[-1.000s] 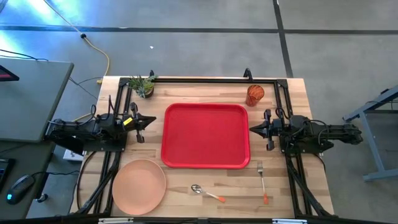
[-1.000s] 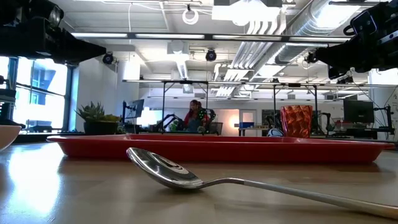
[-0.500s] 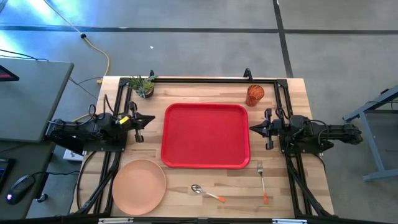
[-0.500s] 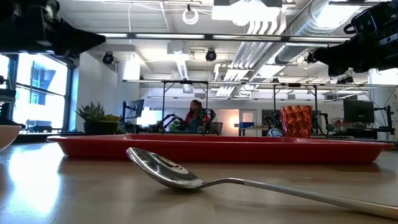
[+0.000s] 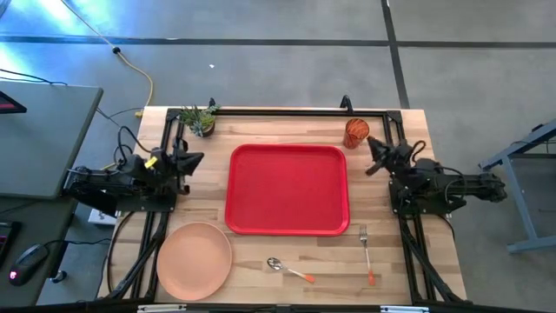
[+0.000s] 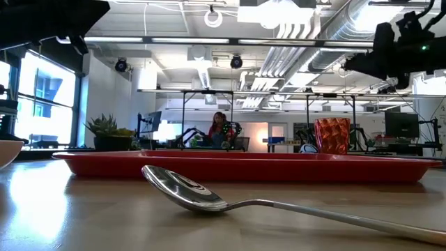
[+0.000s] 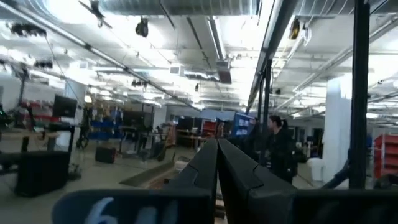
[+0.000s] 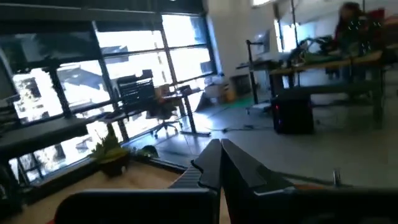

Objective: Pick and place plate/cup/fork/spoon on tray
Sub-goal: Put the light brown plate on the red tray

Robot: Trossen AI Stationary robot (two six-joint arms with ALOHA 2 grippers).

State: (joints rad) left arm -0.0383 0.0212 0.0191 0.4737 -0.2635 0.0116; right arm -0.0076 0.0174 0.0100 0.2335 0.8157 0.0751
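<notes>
The red tray [image 5: 287,189] lies in the table's middle. The peach plate [image 5: 194,259] lies at the near left. The spoon [image 5: 289,269] and the fork [image 5: 367,253] lie near the front edge; the spoon's bowl [image 6: 182,188] is in the foreground of the low view. The orange cup [image 5: 356,132] stands upright at the far right. My left gripper [image 5: 196,158] is shut, raised left of the tray. My right gripper [image 5: 372,155] is shut, raised right of the tray, just near of the cup. Both wrist views look into the room.
A small green potted plant [image 5: 200,119] stands at the far left corner. A black frame [image 5: 278,111] runs along the table's far edge and sides. People show in the room beyond the table.
Both grippers have risen and tipped their fingers upward. My left gripper has swung a little toward the far edge. My right gripper has moved toward the far edge, closer to the cup. Nothing on the table has moved.
</notes>
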